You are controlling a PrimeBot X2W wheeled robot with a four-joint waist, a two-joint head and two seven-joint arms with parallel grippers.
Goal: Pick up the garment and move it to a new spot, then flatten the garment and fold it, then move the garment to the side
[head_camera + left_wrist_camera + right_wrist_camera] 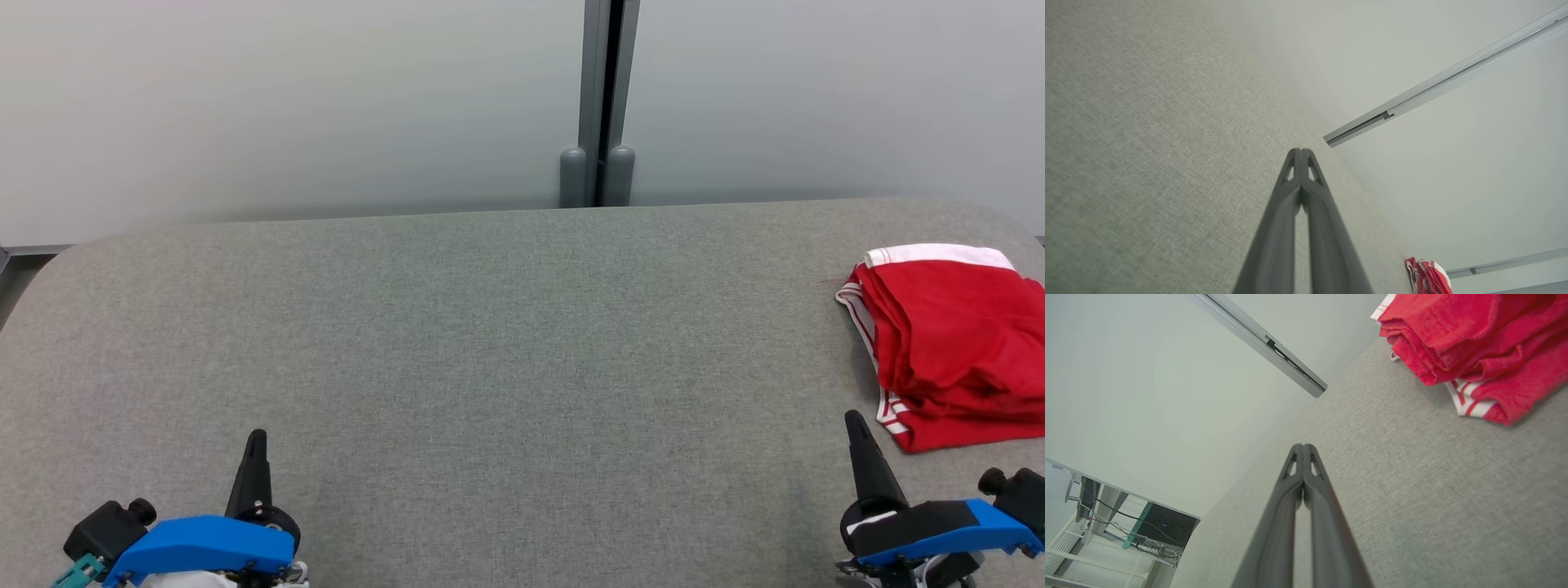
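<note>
— At the right end of the grey fabric table (490, 343), what lies there?
— A folded red cloth garment with white trim (955, 343), just beyond the right gripper (855, 425). Both jaws are pinched together, empty; the left gripper (256, 441) sits well apart.

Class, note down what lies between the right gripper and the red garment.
Just bare grey tabletop lies between the right gripper and the garment; the head view and the right wrist view both show this.
</note>
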